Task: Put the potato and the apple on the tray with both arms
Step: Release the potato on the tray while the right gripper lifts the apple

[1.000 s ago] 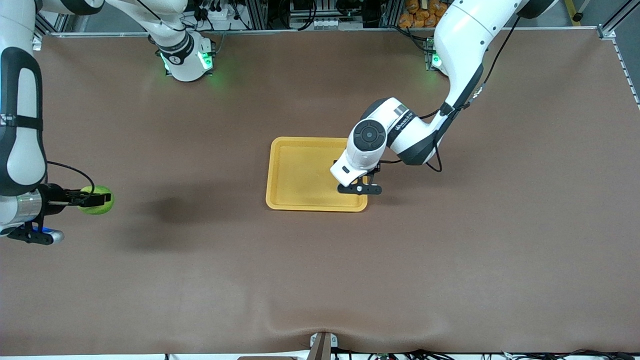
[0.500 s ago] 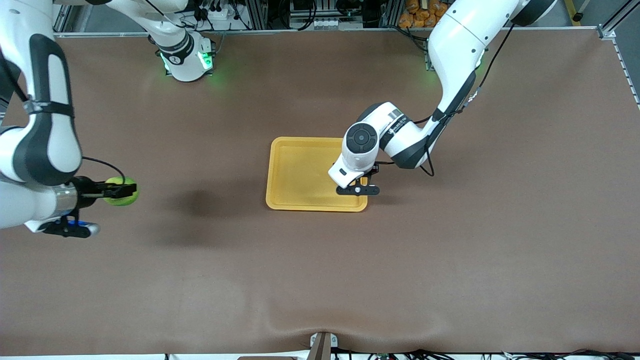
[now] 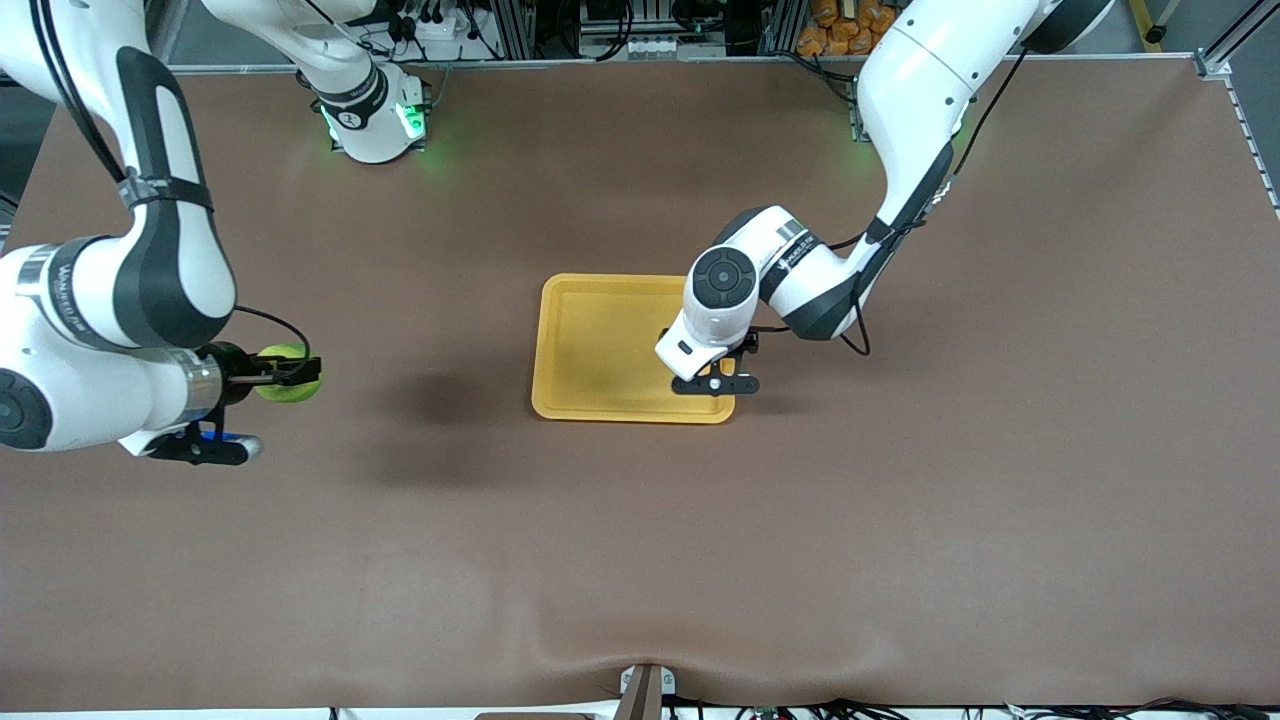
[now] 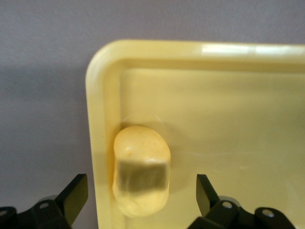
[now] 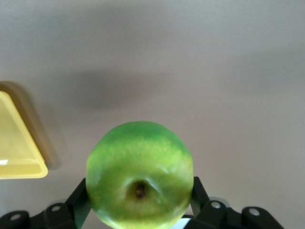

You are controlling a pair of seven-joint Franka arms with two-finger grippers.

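Observation:
The yellow-orange potato (image 4: 141,171) lies in the yellow tray (image 4: 214,119), against the rim by a corner. My left gripper (image 4: 140,200) is open, with one finger on each side of the potato and apart from it. In the front view the left gripper (image 3: 712,374) is low over the tray's (image 3: 600,340) corner nearer the camera, toward the left arm's end, and it hides the potato. My right gripper (image 3: 300,376) is shut on the green apple (image 3: 285,392) and holds it above the table, toward the right arm's end from the tray. The apple (image 5: 139,171) shows stem-first between the right gripper's (image 5: 139,195) fingers.
The table is a brown mat (image 3: 640,560). A tray corner (image 5: 14,148) shows in the right wrist view. The arm bases (image 3: 370,120) stand along the table edge farthest from the camera.
My right arm has carried the apple toward the tray. My left gripper has stayed over the tray's corner, shifting only slightly.

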